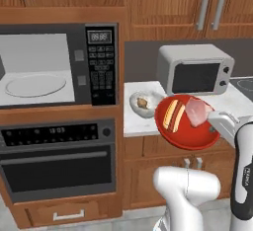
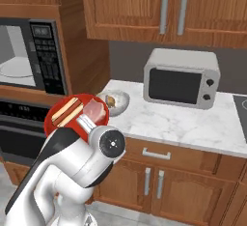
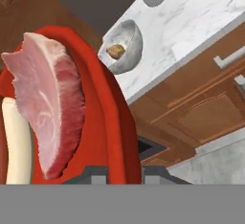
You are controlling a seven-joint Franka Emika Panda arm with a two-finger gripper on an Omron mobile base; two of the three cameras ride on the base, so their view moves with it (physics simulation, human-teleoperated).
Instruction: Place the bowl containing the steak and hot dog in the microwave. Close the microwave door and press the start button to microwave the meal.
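Beyond the counter edge, the tool grips the red bowl's rim in open air.

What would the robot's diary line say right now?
pincer: shut on bowl rim | bowl: lifted off counter, tilted | steak, hot dog: inside | microwave: open, empty

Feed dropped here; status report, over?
Gripper shut on round red bowl rim. Steak, hot dog aboard. Black microwave open, path clear.
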